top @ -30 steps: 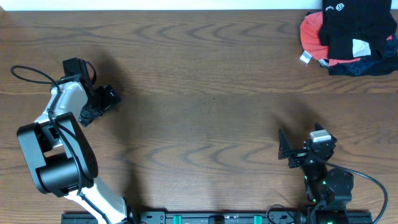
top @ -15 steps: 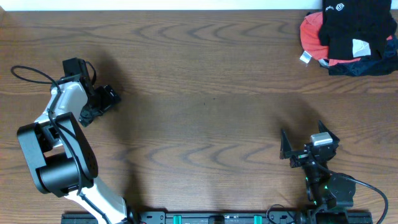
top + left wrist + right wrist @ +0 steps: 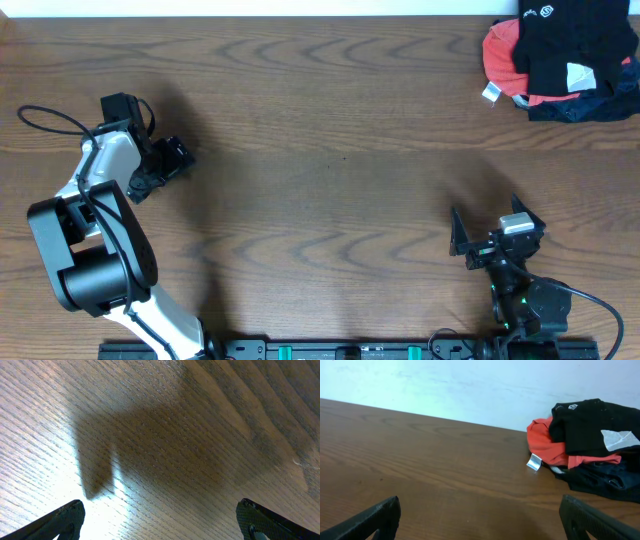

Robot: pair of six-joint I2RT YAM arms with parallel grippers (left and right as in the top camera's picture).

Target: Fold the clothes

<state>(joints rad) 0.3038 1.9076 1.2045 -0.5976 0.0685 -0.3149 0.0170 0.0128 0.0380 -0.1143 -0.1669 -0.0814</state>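
At the far right corner of your table (image 3: pixel 330 120), the clothes (image 3: pixel 570 45) lie atop a shirt (image 3: pixel 497 55) and another garment (image 3: pixel 590 108); your left gripper (image 3: pixel 158 170) sits over the left side. Your right gripper (image 3: pixel 488 225) stands front right, well apart from them.

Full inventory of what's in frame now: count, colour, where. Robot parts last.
black top: one, black with a small white logo, top of the pile at the table's far right corner
shirt: one, red-orange, under the black top
tag: one, white, at the shirt's left edge
dark garment: one, dark navy, near side of the pile
table: one, brown wood
wall: one, white, beyond the far edge
cable: one, black, looped by the left arm
left arm: one, black and white, left side
right arm: one, black, near right
left gripper: one, black, open, empty
right gripper: one, black, open, empty
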